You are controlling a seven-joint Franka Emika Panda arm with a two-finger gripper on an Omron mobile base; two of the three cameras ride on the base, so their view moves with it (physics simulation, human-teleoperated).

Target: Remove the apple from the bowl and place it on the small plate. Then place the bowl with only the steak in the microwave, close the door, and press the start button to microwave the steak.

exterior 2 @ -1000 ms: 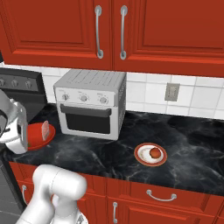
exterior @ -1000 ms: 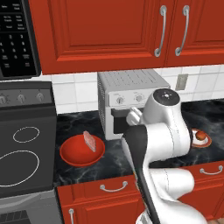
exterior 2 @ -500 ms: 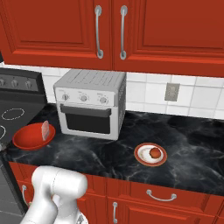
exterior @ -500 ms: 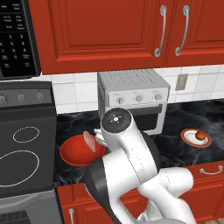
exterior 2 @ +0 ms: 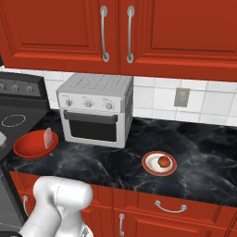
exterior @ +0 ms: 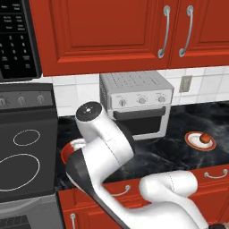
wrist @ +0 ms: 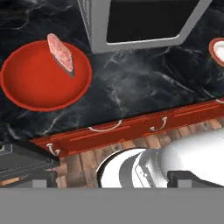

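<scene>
The red bowl (exterior 2: 32,147) sits on the black counter left of the toaster oven, with the pinkish steak (exterior 2: 47,137) leaning on its right inner wall. In the hand view the bowl (wrist: 39,83) and the steak (wrist: 61,52) lie at the upper left. My gripper (wrist: 113,180) hangs open well above them, nothing between its fingers. The apple (exterior 2: 163,161) rests on the small plate (exterior 2: 150,166) to the right of the oven. My arm covers most of the bowl (exterior: 65,153) in the left base view. The microwave (exterior: 15,40) hangs at the upper left, its keypad showing.
A silver toaster oven (exterior 2: 95,109) stands at the back of the counter between bowl and plate. A black stove (exterior: 22,152) lies left of the bowl, under the microwave. Red cabinets (exterior 2: 115,32) hang above. The counter's front edge and the drawers (wrist: 113,129) run below the bowl.
My arm has swung left, from near the plate to over the bowl. The apple stays on the plate and the bowl has not moved.
</scene>
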